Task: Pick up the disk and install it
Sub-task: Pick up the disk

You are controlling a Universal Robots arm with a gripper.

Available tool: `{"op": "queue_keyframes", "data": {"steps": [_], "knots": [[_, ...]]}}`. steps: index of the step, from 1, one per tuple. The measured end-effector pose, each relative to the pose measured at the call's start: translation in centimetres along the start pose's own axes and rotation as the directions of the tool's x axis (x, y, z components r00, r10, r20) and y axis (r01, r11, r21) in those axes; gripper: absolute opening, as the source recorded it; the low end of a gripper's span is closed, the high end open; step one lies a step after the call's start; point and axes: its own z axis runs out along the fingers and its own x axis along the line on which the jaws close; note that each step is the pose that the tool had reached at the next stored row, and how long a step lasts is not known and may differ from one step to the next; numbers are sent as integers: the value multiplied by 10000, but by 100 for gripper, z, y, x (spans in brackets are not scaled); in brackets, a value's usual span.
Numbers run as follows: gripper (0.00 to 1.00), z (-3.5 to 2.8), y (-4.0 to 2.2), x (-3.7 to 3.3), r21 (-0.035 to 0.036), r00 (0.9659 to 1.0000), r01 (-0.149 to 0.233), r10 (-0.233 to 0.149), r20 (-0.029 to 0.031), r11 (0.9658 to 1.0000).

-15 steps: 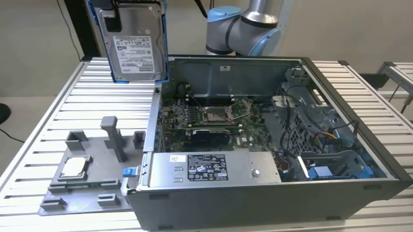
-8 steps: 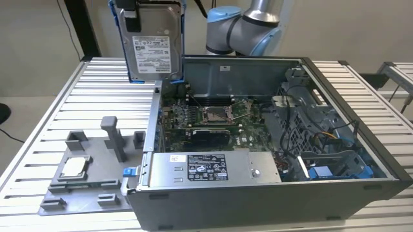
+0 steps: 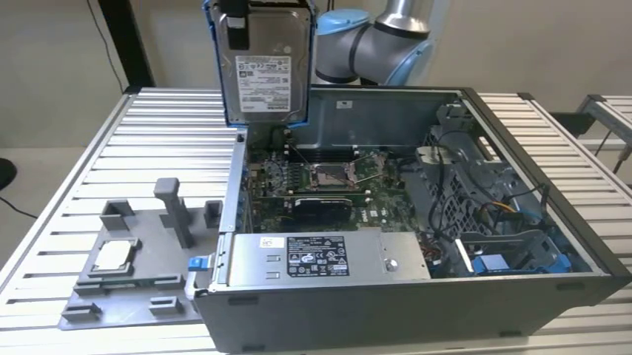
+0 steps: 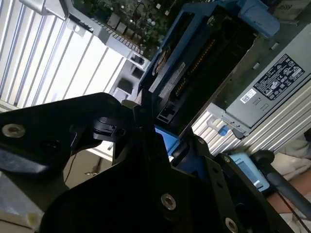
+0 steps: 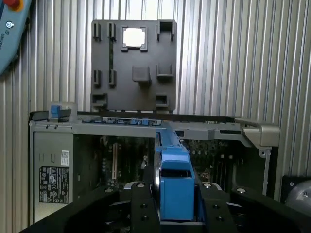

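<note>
Fingers (image 5: 146, 208) clamp the disk (image 3: 265, 63) by its blue carrier frame (image 5: 176, 184), hanging upright; open computer case (image 3: 395, 310) lies below them; likely dense, rigid, shock-sensitive; frame edges suit gripping.

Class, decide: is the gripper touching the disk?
Touching. The first wrist view shows the blue frame of the disk clamped between the two black sides of the gripper, with no gap.

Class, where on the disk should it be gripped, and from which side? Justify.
Grip the narrow end of the blue carrier from above, as the end effector does: the disk hangs upright over the open case, thin edges between the jaws, label face clear.
</note>
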Motion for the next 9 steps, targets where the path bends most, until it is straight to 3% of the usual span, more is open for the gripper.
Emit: {"op": "queue_keyframes", "data": {"steps": [9], "knots": [[0,-10,-410,14,-21,10000,0,0,1,10000]]}}
